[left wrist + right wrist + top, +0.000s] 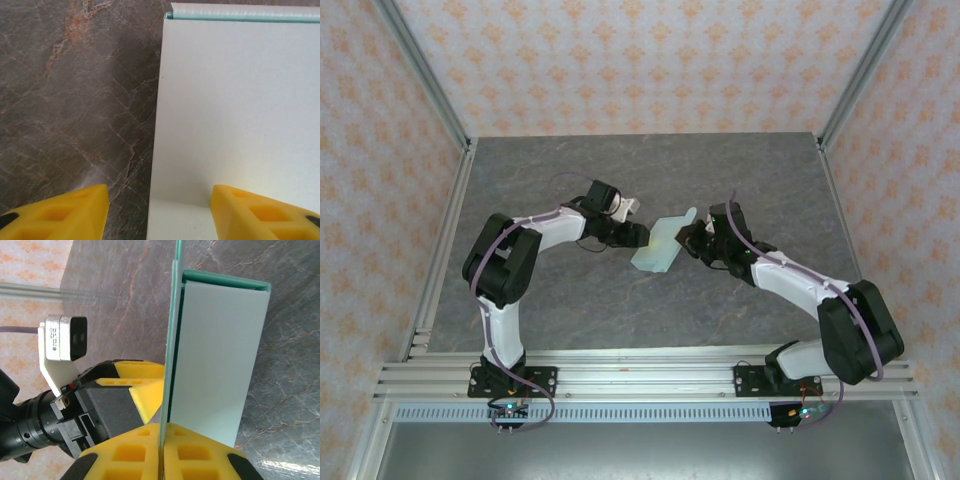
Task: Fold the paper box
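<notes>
The paper box [658, 245] is at the middle of the table [570, 170], its long axis slanting near-left to far-right. My right pincer [161, 432] is clamped on its thin flap; my left pincer [159, 192] stands half-open astride its edge.

The left arm [505, 265] and right arm [810, 300] are identical: white link shells between bulky black joint housings, each on a black base [510, 380], with a thin purple cable [553, 398] routed along the links. The fingers [60, 212] are yellow moulded wedges with rectangular recessed pockets. Seen from the right wrist, the left wrist body is a black block on a ribbed black cylinder, carrying a white bracket with a pale grey, dark-windowed camera [62, 337].
</notes>
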Robot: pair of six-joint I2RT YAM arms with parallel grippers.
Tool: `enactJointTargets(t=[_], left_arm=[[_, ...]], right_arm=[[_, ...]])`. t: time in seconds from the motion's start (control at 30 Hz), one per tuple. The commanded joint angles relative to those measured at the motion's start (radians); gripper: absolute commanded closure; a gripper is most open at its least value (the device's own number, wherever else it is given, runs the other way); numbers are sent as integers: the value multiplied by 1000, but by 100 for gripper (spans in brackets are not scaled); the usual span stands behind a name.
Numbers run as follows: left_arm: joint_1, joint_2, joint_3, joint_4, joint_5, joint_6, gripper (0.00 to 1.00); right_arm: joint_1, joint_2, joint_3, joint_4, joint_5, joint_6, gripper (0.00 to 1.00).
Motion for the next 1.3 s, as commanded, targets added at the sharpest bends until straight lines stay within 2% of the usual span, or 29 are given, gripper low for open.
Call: enactJointTargets(t=[0.0, 0.83, 1.0, 1.27], left_arm=[[-34, 41, 20, -4, 32, 7, 42], [-44, 115, 83, 40, 48, 6, 40], [-44, 116, 110, 3, 2, 31, 38], [-36, 57, 117, -30, -163, 65, 36]], right_arm=[[23, -10, 67, -70, 64, 8, 92], [42, 147, 312, -290, 157, -20, 91], [42, 190, 343, -327, 181, -33, 91], [43, 254, 424, -419, 223, -63, 91]])
